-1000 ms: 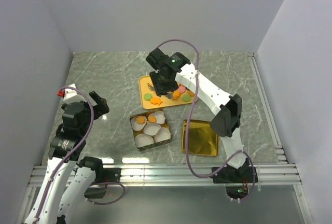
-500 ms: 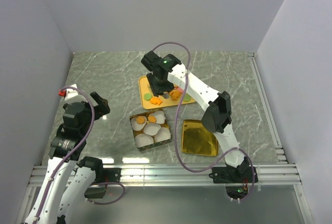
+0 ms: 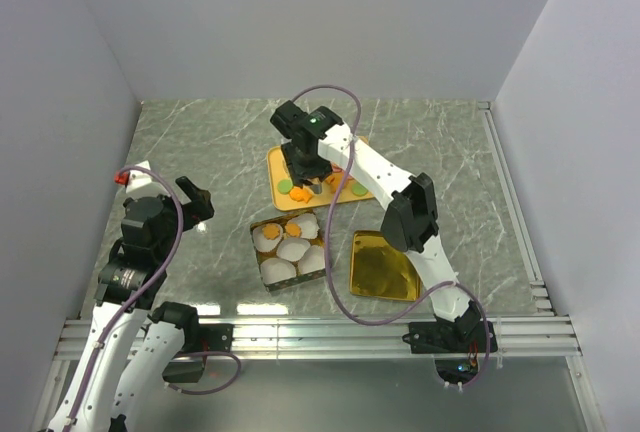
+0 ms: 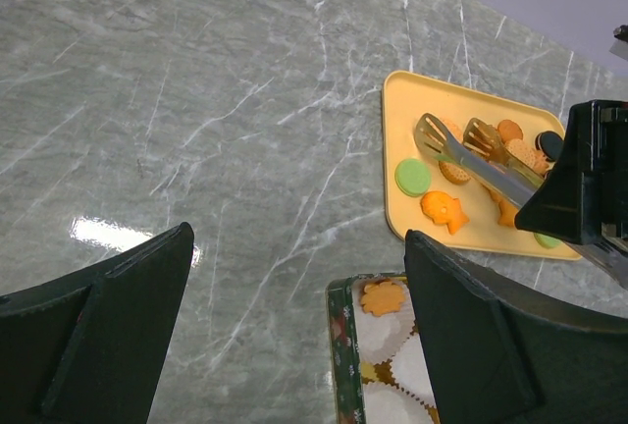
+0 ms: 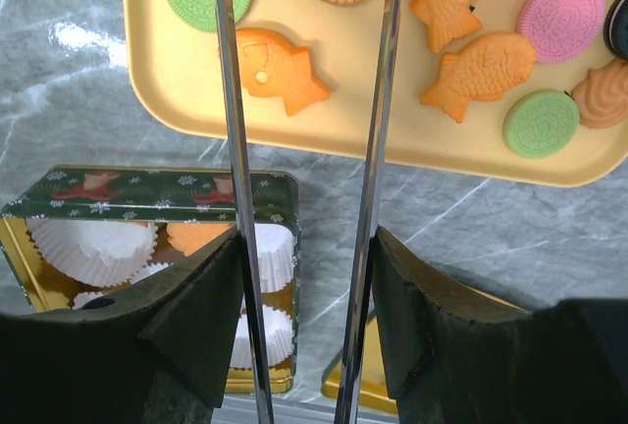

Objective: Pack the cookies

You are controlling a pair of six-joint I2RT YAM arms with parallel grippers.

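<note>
Several cookies [image 5: 278, 69] lie on a yellow tray [image 5: 167, 71]: orange fish shapes, tan rounds, green and pink ones. My right gripper [image 5: 306, 316] holds metal tongs [image 5: 228, 100], whose two arms are spread over the tray's left part. The tips are out of the wrist view. From the left wrist the tongs [image 4: 471, 159] hover by a tan round, with a green cookie [image 4: 413, 176] and an orange fish [image 4: 444, 211] beside them. My left gripper [image 4: 299, 336] is open and empty, near the tin [image 4: 343, 345]. A flower-shaped orange cookie [image 4: 383, 296] sits in the tin.
The green patterned tin [image 3: 262, 270] holds white pleated paper cups [image 5: 93, 242] and stands just in front of the tray [image 3: 275, 167]. Its gold lid [image 3: 382, 267] lies to the tin's right. White walls close in the marble table on three sides.
My right gripper has lowered the tongs over the tray's left part, shifting them slightly leftward. The left arm has not moved.
</note>
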